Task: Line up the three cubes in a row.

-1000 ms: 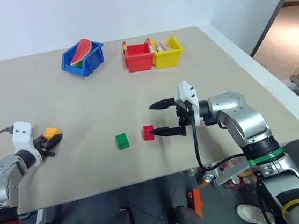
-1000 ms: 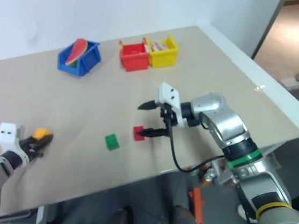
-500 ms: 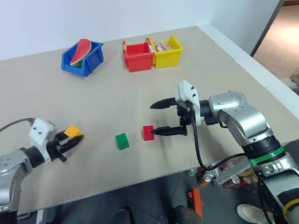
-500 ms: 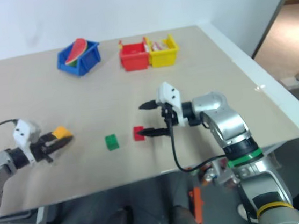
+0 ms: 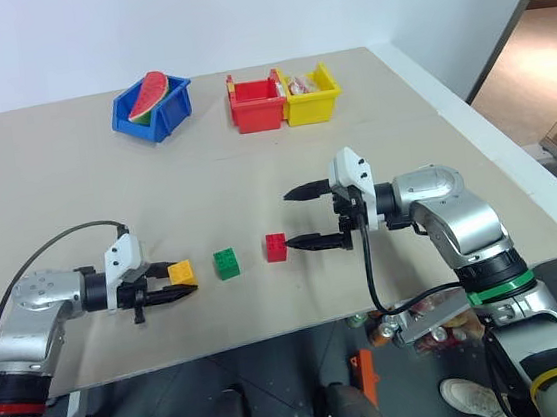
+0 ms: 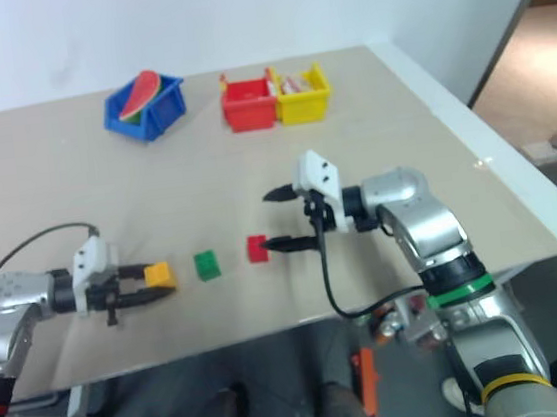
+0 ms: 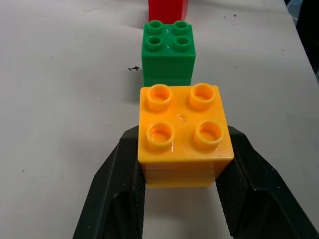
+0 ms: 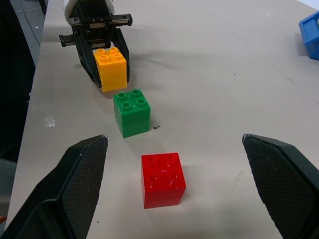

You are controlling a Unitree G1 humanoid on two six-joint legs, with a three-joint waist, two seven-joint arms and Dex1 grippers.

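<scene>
Left eye view: 3 cubes in a near-straight row toward the tabletop (image 5: 72, 162)'s near edge. Yellow-orange cube (image 5: 181, 273) at the left end, clamped in the left gripper (image 5: 182, 283), jaws closed on its sides. Green cube (image 5: 227, 263) just beside it, a small gap between. Red cube (image 5: 277, 247) next, a slightly wider gap. Right gripper (image 5: 294, 219) just to the right of the red cube, jaws spread wide, 1 finger toward the far edge, 1 near the cube, nothing held. Blue bin (image 5: 152, 110) with a watermelon slice (image 5: 150, 94), red bin (image 5: 256, 104) and yellow bin (image 5: 310, 95) along the far edge, the last 2 touching.

Right eye view: same layout, 3 cubes in line, bins at the far edge.

Left wrist view: yellow-orange cube gripped between 2 black fingers (image 7: 122, 194), studs up, green cube straight ahead and close, red cube's edge beyond it.

Right wrist view: red cube between the wide-open fingers (image 8: 82, 186) but untouched, green cube and yellow-orange cube farther on in the same line, left gripper clamped on the last.
</scene>
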